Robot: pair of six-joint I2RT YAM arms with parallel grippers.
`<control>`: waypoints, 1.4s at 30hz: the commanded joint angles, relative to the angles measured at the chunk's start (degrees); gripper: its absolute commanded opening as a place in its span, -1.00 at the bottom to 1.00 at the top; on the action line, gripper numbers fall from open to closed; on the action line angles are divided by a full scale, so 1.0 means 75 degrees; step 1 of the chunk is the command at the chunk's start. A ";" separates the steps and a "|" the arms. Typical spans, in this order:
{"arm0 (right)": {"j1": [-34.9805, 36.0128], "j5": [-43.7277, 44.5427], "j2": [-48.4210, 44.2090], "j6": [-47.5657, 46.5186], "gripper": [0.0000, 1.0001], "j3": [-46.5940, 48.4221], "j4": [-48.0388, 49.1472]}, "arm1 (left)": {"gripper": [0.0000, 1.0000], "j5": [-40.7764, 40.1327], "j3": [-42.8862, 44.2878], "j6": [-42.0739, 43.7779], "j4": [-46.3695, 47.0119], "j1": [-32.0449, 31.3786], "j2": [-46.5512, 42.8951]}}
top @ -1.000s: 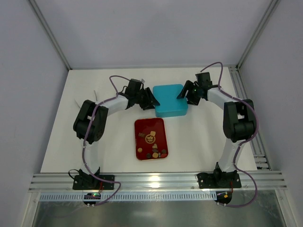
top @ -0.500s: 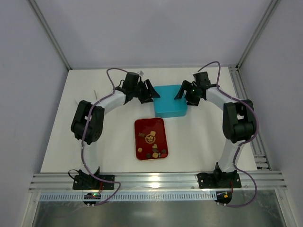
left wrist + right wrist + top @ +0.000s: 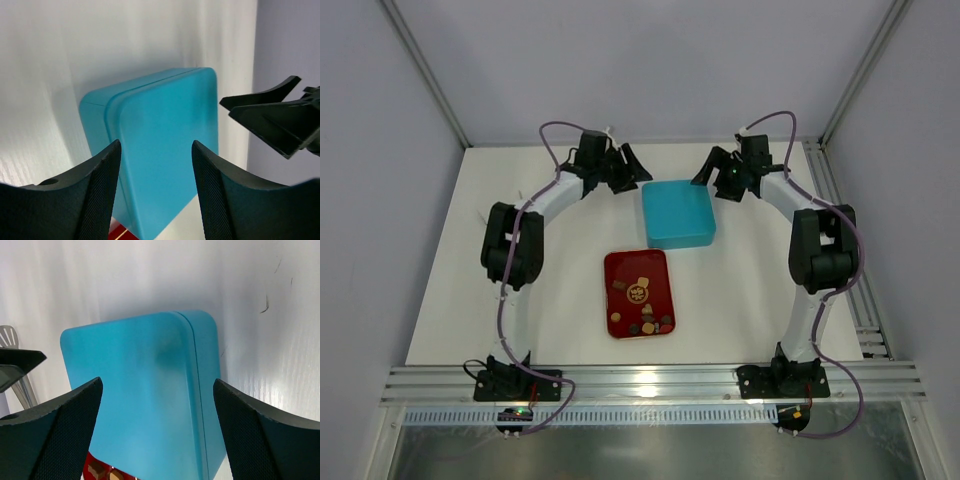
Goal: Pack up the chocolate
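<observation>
The chocolate (image 3: 639, 293) lies as several small brown and tan pieces in a red tray (image 3: 655, 272) at the table's middle; a few pieces (image 3: 97, 471) show past the box in the right wrist view. A teal lidded box (image 3: 678, 212) stands just behind the tray, closed. My left gripper (image 3: 632, 171) hovers off the box's far left corner, open, with nothing between its fingers. My right gripper (image 3: 709, 173) hovers off the far right corner, open wide and empty. Both wrist views look down over the teal box (image 3: 160, 150) (image 3: 145, 390) between the jaws.
A grey-white ribbed thing (image 3: 7, 335) lies on the white table to the left of the box. Metal frame posts and a rail (image 3: 835, 200) run along the table's right edge. Grey walls close in the back and sides.
Both grippers have drawn back from the teal box's sides toward the far wall and opened wider. The box and the red tray stay where they were.
</observation>
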 commanded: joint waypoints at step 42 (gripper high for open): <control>0.0402 0.0541 0.2251 -0.0324 0.51 0.1977 -0.0961 | -0.17 -0.1508 0.0244 0.0198 -0.1414 -0.0265 0.1877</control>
